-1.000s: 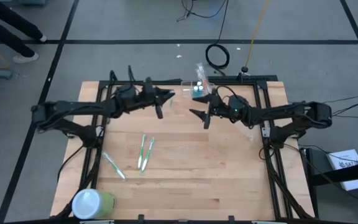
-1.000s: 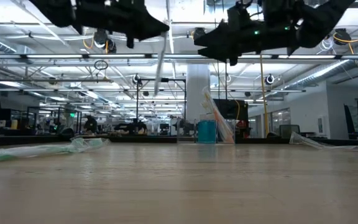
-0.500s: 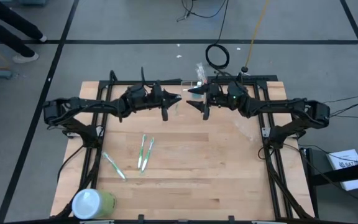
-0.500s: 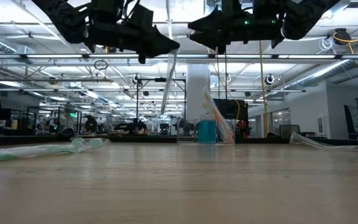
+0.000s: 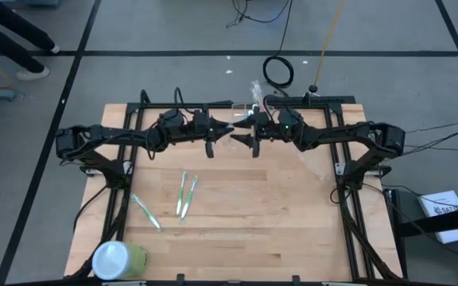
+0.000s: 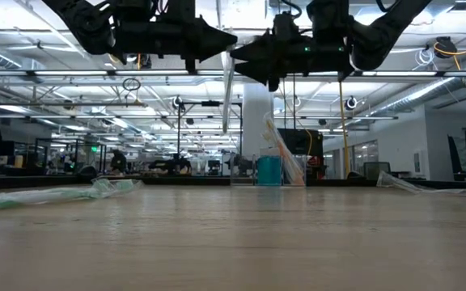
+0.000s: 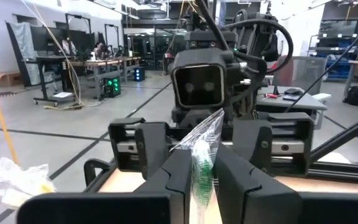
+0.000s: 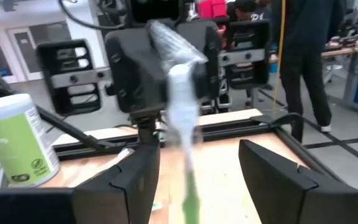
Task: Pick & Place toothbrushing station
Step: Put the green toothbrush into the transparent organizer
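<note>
— What is the left hand (image 5: 227,129) doing?
— Its fingers are clamped together on a wrapped toothbrush (image 7: 202,155), green inside clear film. It hangs in the air at the upper middle of the high view.

— And the right hand (image 5: 242,132)?
— Facing it, tip to tip. Its fingers (image 8: 272,171) stand apart, one on each side of the wrapped brush's free end, with a gap showing on both sides.

— Where is the toothbrushing station (image 6: 269,170)?
— On the bench (image 5: 277,230) at its far edge, centre of the low view. Something blue shows through it and a clear wrapped item leans out. From above, the right arm covers most of it.

— Anything else?
— Three loose toothbrushes (image 5: 185,195) lie lower left of centre, and a green cylinder (image 5: 118,259) with a white lid stands at the bottom left corner.
</note>
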Robot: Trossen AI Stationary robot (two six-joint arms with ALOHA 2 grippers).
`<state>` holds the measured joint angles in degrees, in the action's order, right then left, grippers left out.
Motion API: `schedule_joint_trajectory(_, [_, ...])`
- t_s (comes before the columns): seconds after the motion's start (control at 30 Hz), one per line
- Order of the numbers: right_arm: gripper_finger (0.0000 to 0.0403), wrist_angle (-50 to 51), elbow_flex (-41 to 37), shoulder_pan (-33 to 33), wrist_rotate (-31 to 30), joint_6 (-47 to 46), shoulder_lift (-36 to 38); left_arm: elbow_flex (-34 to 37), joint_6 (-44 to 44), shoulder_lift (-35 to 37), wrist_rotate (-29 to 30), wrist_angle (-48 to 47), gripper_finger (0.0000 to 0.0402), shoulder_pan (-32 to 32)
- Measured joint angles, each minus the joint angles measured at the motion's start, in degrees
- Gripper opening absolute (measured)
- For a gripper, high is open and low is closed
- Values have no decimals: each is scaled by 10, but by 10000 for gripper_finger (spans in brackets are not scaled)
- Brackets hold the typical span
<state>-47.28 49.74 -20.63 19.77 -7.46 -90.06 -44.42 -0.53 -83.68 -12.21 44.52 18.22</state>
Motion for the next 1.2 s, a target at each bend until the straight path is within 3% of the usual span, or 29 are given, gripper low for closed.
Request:
schedule_joint_trajectory(0.23, [154, -3, 12, 10, 0, 12, -11, 0, -11, 0, 0, 2, 57, 0])
schedule_joint_trajectory(0.43, [71, -10, 11, 10, 0, 24, -22, 0, -13, 0, 0, 3, 49, 0])
schedule_joint_trajectory(0.57, [14, -14, 12, 10, 0, 39, -20, 0, -13, 0, 1, 3, 70, 0])
schedule_joint_trajectory(0.77, [15, -14, 12, 1, -2, 37, -20, 0, 4, 5, 37, 1, 116, 0])
schedule_joint_trajectory(0.93, [9, -10, 12, -33, -8, 38, -20, 0, 35, 41, 67, 5, 185, 0])
schedule_joint_trajectory(1.2, [9, -51, 12, -118, -112, 76, -20, 0, 32, 94, 77, -37, 266, 0])
